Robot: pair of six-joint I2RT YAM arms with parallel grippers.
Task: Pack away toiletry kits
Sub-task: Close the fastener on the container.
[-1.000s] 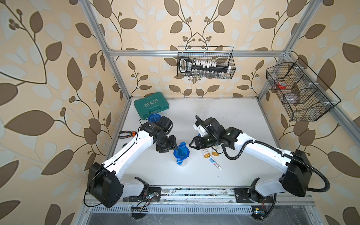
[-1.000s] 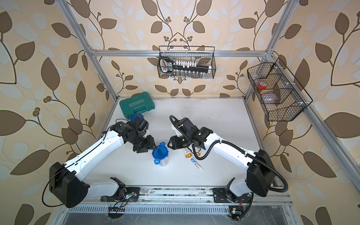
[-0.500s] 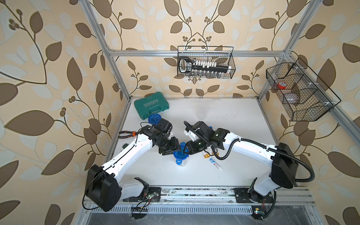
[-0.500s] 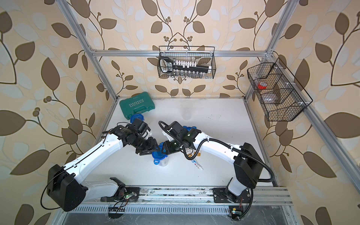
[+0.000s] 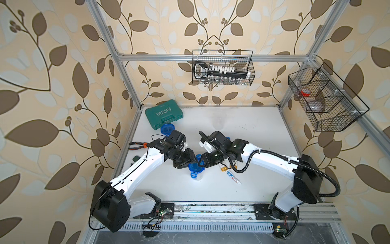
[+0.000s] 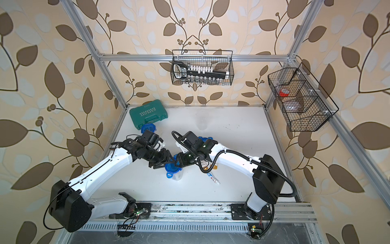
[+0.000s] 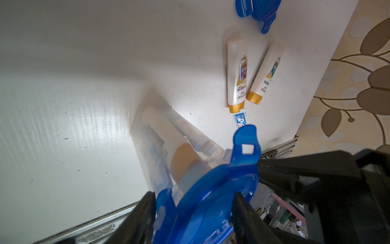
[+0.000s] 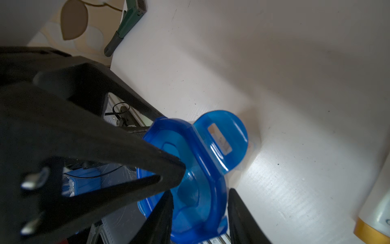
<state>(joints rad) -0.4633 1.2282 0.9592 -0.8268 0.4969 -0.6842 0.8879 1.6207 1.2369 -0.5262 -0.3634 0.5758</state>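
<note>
A clear jar [image 5: 198, 177] [image 7: 156, 147] stands at the middle of the table with a blue four-tab lid [image 5: 195, 168] [image 6: 172, 168] on it. Through its wall I see a tube and a gold-capped bottle. My left gripper [image 5: 193, 162] [image 7: 193, 202] has its fingers apart on either side of the lid. My right gripper [image 5: 201, 163] [image 8: 200, 202] faces it, with its fingers apart over the lid top. Neither pair visibly clamps it. Two white gold-capped bottles [image 7: 237, 74] [image 7: 266, 74] and a toothpaste tube [image 5: 233, 177] [image 7: 240, 119] lie to the jar's right.
A green tool case [image 5: 164, 114] lies at the back left with a loose blue lid [image 5: 167, 129] beside it. Another blue lid [image 5: 226, 139] shows behind the right arm. Pliers [image 5: 137, 145] lie at the left edge. Wire baskets [image 5: 222, 67] [image 5: 325, 99] hang on the walls.
Both grippers have closed in on the jar from either side and now meet over its lid. The right arm swung left, away from the bottles.
</note>
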